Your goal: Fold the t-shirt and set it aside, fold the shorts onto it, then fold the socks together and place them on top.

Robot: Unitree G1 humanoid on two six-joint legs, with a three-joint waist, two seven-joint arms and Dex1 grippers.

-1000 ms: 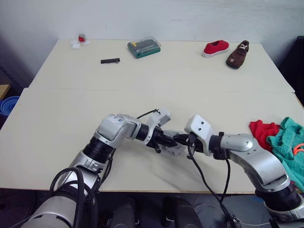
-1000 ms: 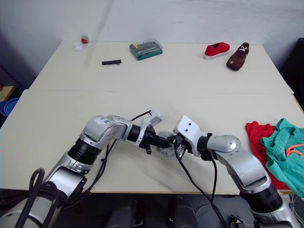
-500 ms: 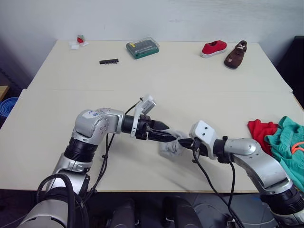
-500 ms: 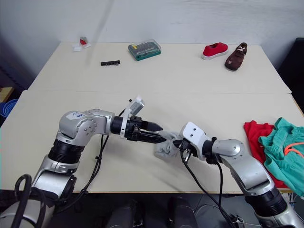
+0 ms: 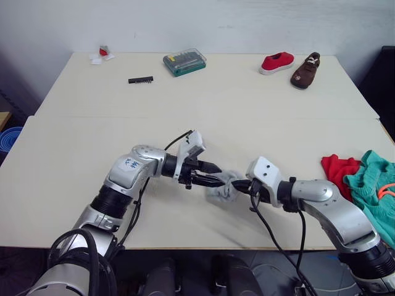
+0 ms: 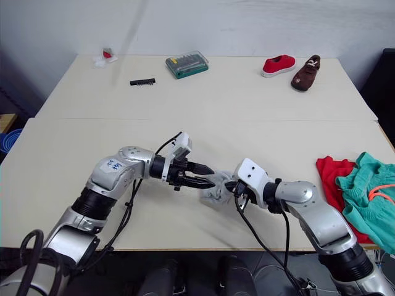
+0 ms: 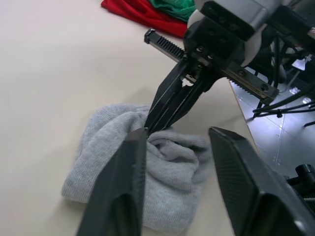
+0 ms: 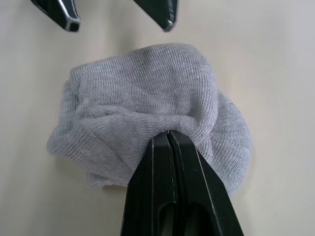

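Light grey knit socks (image 8: 147, 108) bunched into a soft, rumpled bundle near the front edge of the table, pinched on one side by the right gripper (image 8: 168, 135). Far to the right lies a crumpled red t-shirt (image 5: 339, 169) — teal shorts (image 5: 373, 185) are heaped over its right part, both at the table's right edge

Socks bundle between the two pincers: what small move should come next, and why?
Probably bring the left pincer onto the socks and close it, while they are still held by the right pincer. It is shut on the bundle, while the left pincer stands open beside it.
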